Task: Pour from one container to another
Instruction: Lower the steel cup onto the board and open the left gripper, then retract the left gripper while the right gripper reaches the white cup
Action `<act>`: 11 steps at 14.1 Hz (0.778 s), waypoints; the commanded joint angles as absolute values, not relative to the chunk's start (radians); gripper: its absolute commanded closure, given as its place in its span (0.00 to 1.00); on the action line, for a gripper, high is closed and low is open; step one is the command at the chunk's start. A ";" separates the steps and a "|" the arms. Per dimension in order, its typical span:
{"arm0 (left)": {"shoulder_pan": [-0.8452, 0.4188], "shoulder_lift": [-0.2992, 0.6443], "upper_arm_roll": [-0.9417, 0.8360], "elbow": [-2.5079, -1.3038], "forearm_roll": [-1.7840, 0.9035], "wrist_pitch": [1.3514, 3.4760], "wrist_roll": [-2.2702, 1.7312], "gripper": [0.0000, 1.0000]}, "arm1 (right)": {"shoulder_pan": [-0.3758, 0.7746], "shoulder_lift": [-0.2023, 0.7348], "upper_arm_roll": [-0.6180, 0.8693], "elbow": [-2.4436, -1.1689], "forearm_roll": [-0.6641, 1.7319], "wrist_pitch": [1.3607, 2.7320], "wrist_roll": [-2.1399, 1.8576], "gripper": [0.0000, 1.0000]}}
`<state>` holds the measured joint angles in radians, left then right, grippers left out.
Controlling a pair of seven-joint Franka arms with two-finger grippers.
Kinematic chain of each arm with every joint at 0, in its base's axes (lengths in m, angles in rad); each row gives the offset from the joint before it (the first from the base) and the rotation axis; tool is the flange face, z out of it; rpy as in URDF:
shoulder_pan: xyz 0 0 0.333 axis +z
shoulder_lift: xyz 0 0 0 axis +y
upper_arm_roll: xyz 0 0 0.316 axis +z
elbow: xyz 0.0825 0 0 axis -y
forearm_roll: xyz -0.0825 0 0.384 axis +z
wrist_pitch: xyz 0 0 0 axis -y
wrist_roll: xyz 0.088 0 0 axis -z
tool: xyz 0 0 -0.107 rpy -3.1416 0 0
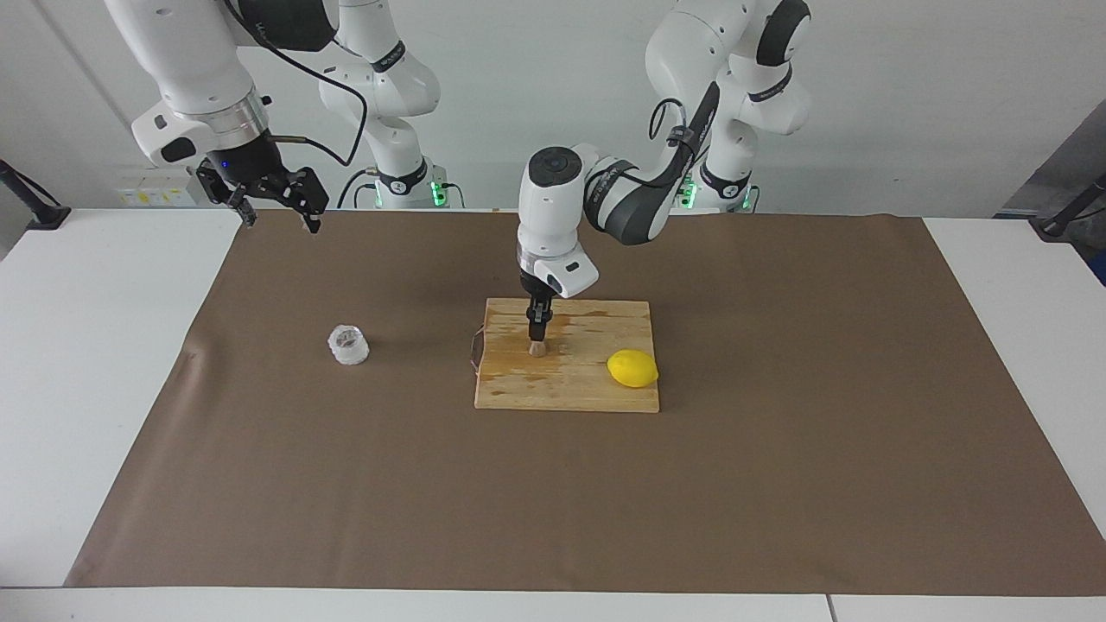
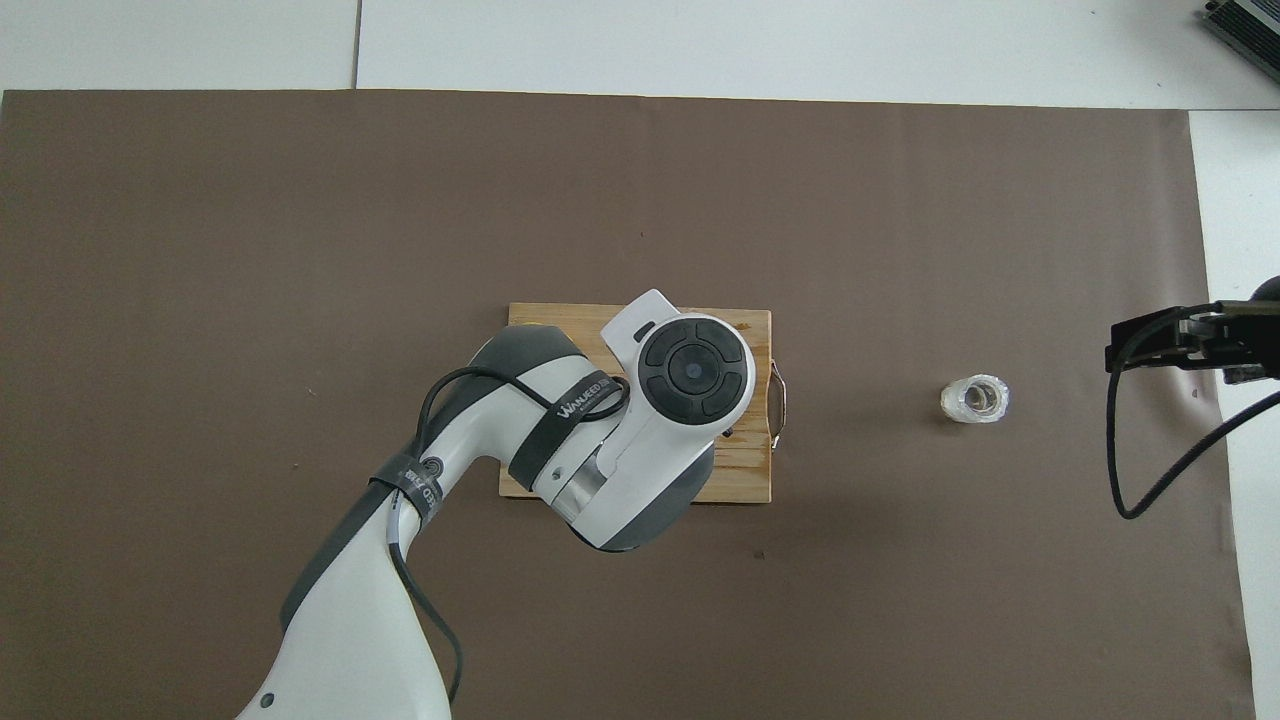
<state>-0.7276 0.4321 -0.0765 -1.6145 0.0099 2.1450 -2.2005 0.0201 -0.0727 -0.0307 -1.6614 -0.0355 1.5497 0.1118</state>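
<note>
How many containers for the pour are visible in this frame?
2. The glass tumbler stands on the brown mat toward the right arm's end. The jigger stands on the cutting board beside the lemon, under the left gripper; the overhead view hides it.

A white table (image 1: 104, 363) carries a brown mat (image 1: 778, 432), with a plain pale wall (image 1: 933, 95) rising at its edge.

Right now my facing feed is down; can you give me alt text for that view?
The left gripper is down on a small jigger standing on the wooden cutting board, beside a lemon. The clear glass stands alone on the brown mat toward the right arm's end, and the right gripper waits in the air.
</note>
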 commanded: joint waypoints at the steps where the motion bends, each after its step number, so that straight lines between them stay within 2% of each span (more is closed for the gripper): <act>1: -0.733 0.396 -0.063 -1.618 0.035 2.099 -2.185 0.00 | 0.014 -0.080 -0.028 -1.667 -0.021 1.554 0.087 0.00; 5: -0.697 0.309 -0.063 -1.618 0.031 1.991 -2.033 0.00 | 0.012 -0.095 -0.028 -1.727 -0.020 1.629 -0.094 0.00; 11: -0.606 0.215 -0.052 -1.623 0.029 1.875 -1.706 0.00 | 0.012 -0.132 -0.029 -1.922 -0.020 1.798 -0.455 0.00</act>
<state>-0.6401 0.2447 -0.0502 -1.6025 0.0148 1.9103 -1.8071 0.0202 -0.0876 -0.0306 -1.8255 -0.0354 1.7377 -0.3152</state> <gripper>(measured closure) 0.000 0.000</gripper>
